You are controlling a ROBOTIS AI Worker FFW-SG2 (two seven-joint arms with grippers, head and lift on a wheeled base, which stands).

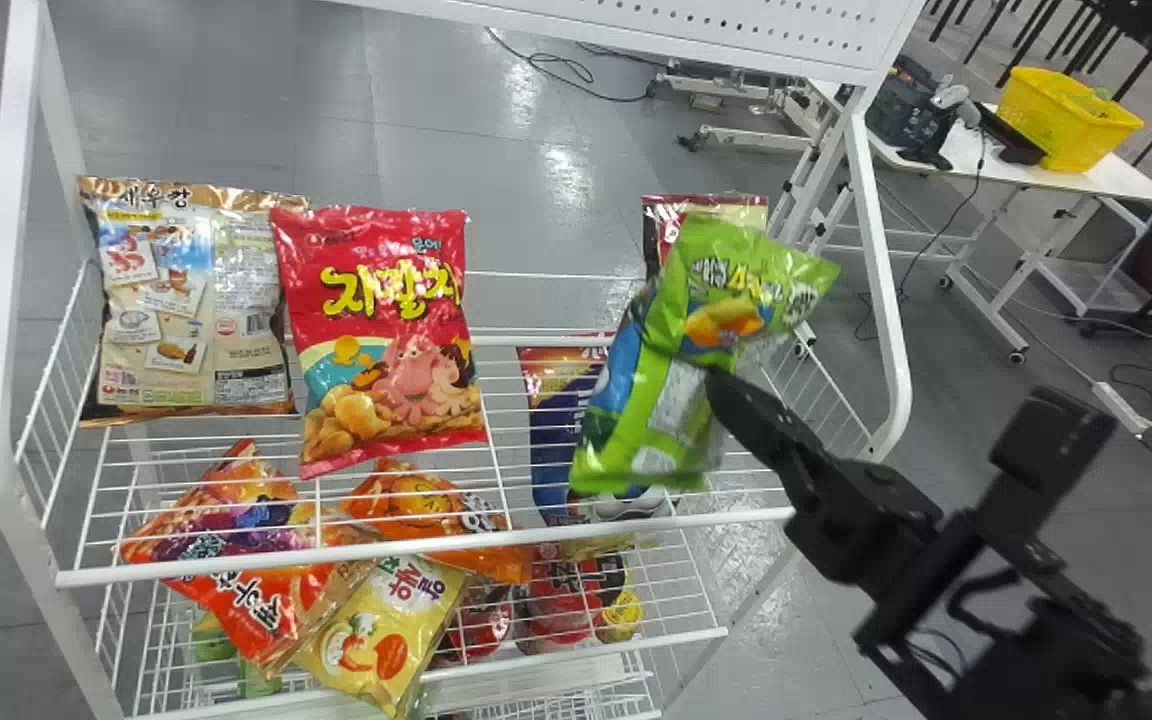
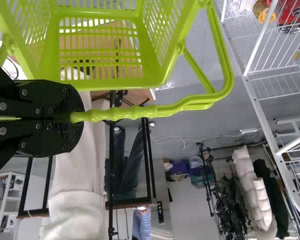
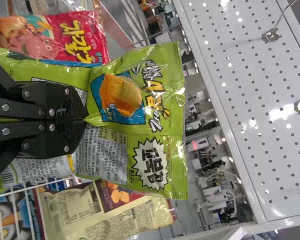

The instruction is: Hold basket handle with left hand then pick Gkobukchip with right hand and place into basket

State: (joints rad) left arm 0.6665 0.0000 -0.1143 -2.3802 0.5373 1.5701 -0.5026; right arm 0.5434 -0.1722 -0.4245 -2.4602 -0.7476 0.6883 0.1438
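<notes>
Gkobukchip bag (image 1: 678,345) is up over the R end of the wire shelf (image 1: 236,562), long way on a slant, top to the R. R gripper (image 1: 719,385) has it by the mid, from the R side. Shelf has a red octopus snack bag (image 1: 396,340) too.

L wrist view: L gripper (image 2: 76,116) is shut on the handle (image 2: 160,111) of the green basket (image 2: 115,84).

R wrist view: R gripper is pinched tight on the Gkobukchip bag. Prob. next: swing it L, b/c L arm has the basket.

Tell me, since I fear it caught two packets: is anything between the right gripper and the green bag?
Nothing visible: the right gripper pinches the green bag directly, and the red bag is behind, outside the grip.
</notes>
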